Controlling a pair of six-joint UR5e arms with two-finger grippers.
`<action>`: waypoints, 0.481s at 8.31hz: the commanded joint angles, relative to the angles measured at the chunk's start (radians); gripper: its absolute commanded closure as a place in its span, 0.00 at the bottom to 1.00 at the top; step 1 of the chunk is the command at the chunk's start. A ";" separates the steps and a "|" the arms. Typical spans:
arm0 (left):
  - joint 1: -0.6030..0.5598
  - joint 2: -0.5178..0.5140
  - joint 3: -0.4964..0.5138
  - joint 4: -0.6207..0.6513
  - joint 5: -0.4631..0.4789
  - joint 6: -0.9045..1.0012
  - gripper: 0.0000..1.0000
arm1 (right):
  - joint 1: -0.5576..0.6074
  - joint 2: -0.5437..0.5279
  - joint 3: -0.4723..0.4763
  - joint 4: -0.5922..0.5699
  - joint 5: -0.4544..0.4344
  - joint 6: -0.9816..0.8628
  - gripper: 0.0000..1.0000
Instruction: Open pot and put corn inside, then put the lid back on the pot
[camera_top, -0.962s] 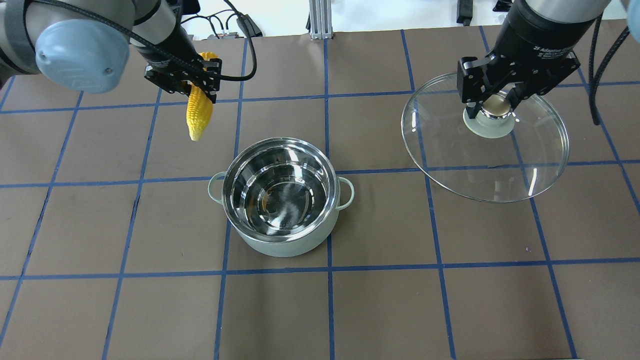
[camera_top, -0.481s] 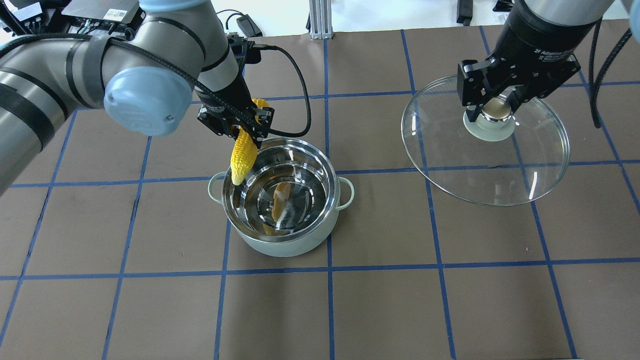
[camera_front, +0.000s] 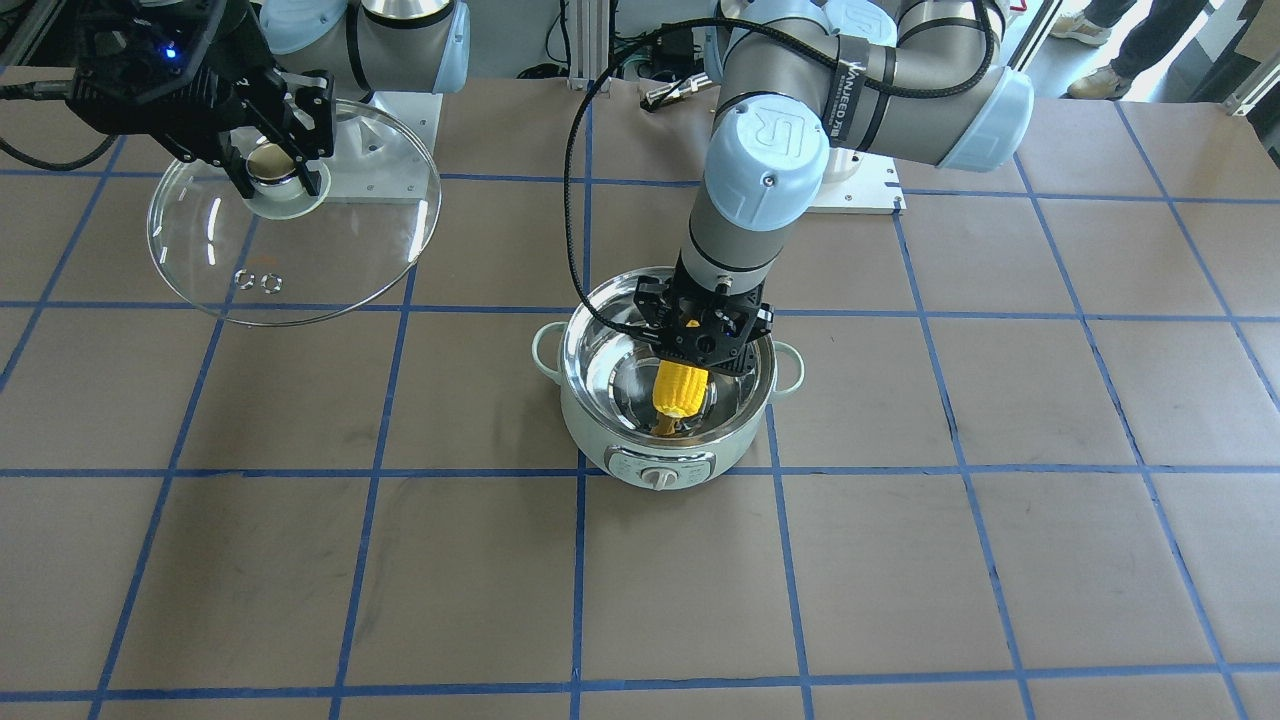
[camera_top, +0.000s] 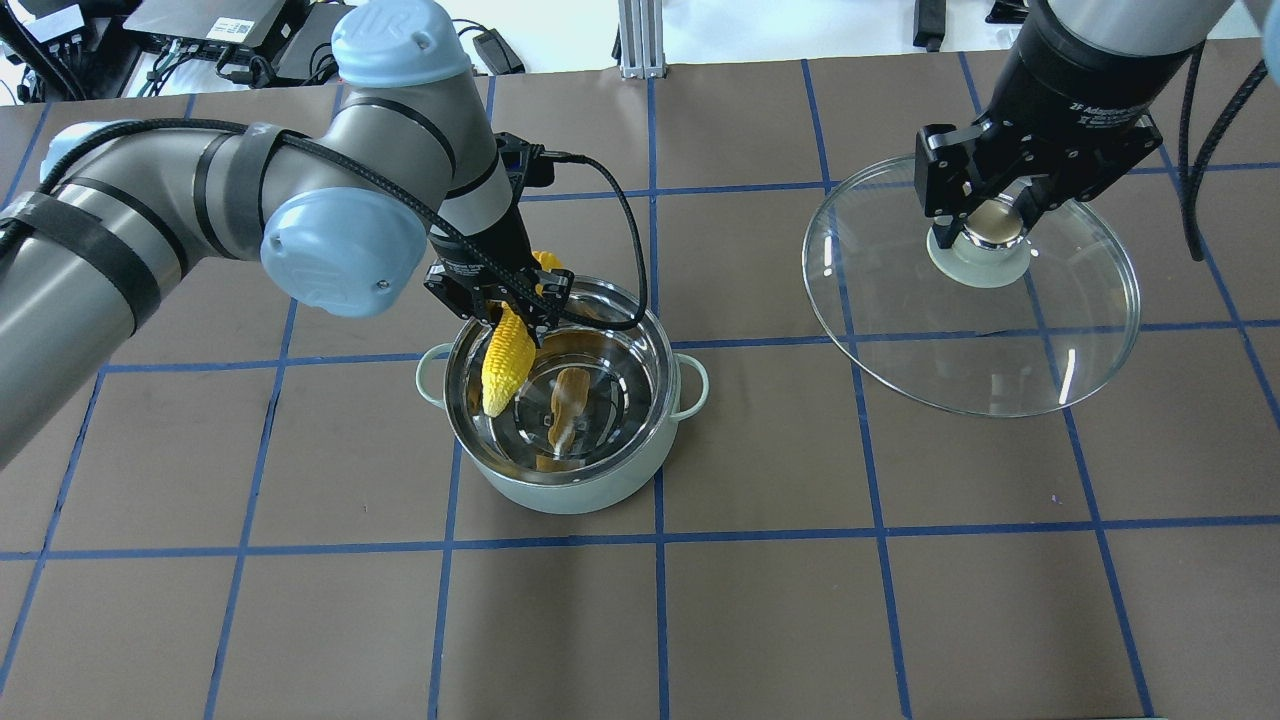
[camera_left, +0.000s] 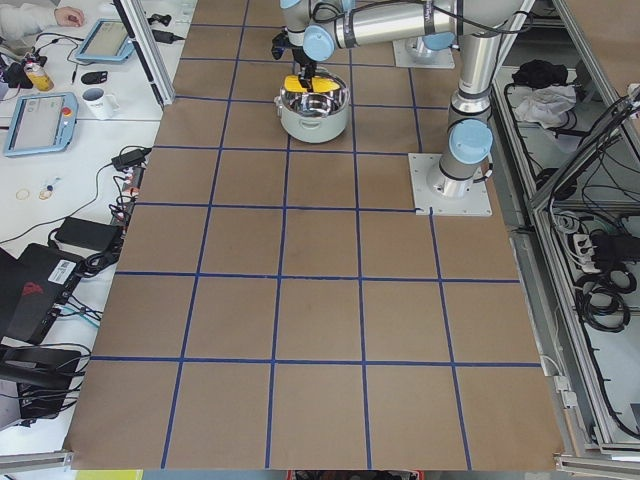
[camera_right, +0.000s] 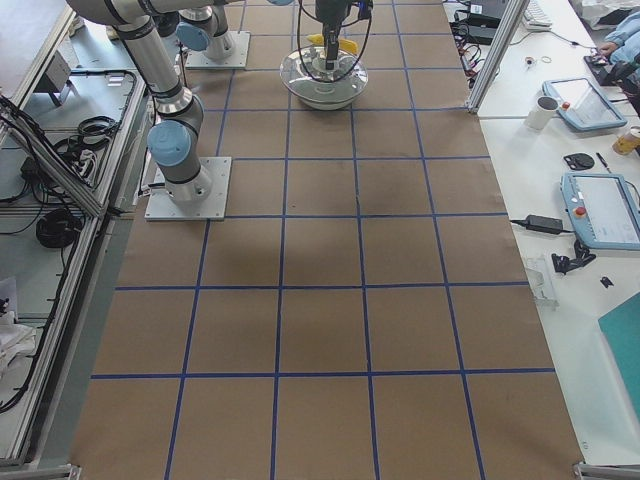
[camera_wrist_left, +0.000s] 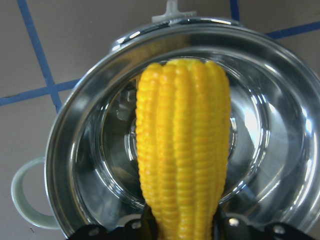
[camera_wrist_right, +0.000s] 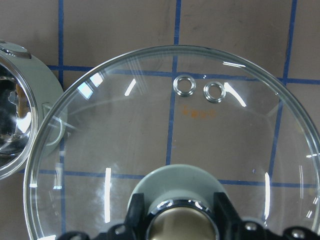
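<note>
The mint-green pot (camera_top: 560, 480) stands open at the table's middle, its steel inside showing; it also shows in the front view (camera_front: 600, 440) and the left wrist view (camera_wrist_left: 75, 165). My left gripper (camera_top: 505, 300) is shut on the yellow corn (camera_top: 505, 360), which is held level over the pot's inside, also in the front view (camera_front: 680, 388) and the left wrist view (camera_wrist_left: 182, 150). My right gripper (camera_top: 985, 220) is shut on the knob of the glass lid (camera_top: 900, 320), held above the table to the pot's right; the lid also shows in the right wrist view (camera_wrist_right: 150, 130) and the front view (camera_front: 340, 240).
Brown table cover with a blue tape grid (camera_top: 650, 540). The left arm's elbow (camera_top: 340, 250) hangs over the table left of the pot. Arm bases (camera_front: 850, 180) stand at the robot's side.
My left gripper has carried the corn right and down from the table's left to over the pot's opening. The right gripper with the lid has barely moved.
</note>
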 joint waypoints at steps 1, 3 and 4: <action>-0.049 -0.022 -0.010 0.007 0.004 -0.020 1.00 | 0.001 -0.002 0.003 0.011 0.000 0.000 0.67; -0.050 -0.040 -0.010 0.019 0.010 -0.020 0.96 | 0.001 -0.004 0.003 0.012 0.002 0.000 0.67; -0.052 -0.039 -0.010 0.019 0.012 -0.012 0.54 | 0.001 -0.004 0.003 0.012 0.003 0.000 0.66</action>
